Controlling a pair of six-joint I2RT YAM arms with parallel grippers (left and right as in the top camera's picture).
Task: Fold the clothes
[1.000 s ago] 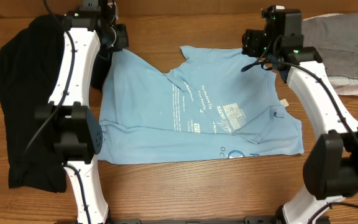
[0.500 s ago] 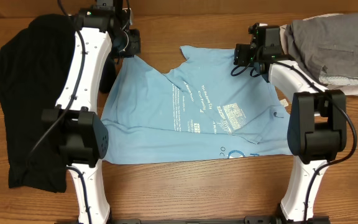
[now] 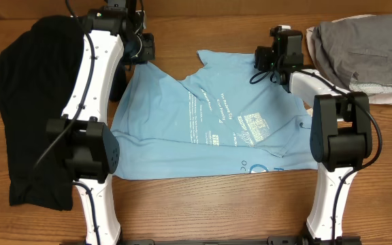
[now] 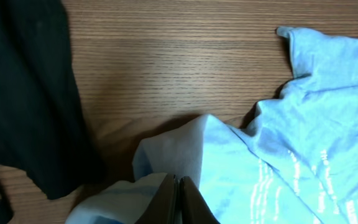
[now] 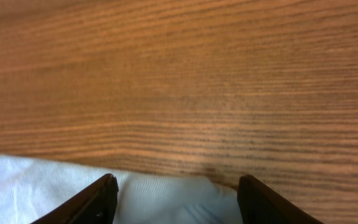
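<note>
The light blue T-shirt (image 3: pixel 216 116) with white lettering lies spread and partly folded in the middle of the table. My left gripper (image 3: pixel 143 49) is at its far left corner, shut on a pinch of the blue fabric (image 4: pixel 166 162); the jaws (image 4: pixel 178 202) meet on the cloth. My right gripper (image 3: pixel 267 58) is at the shirt's far right edge, open, its fingers (image 5: pixel 176 193) spread either side of the blue cloth (image 5: pixel 166 196) lying low between them. The black shirt (image 3: pixel 26 109) lies heaped at the left, also in the left wrist view (image 4: pixel 23 93).
A grey folded garment (image 3: pixel 359 51) on a white cloth lies at the far right corner. Bare wood table (image 3: pixel 216 204) runs along the front and behind the shirt (image 5: pixel 179 81).
My right arm has swung left and down to the shirt's far right edge. My left gripper moved slightly right at the far left corner, still holding the cloth.
</note>
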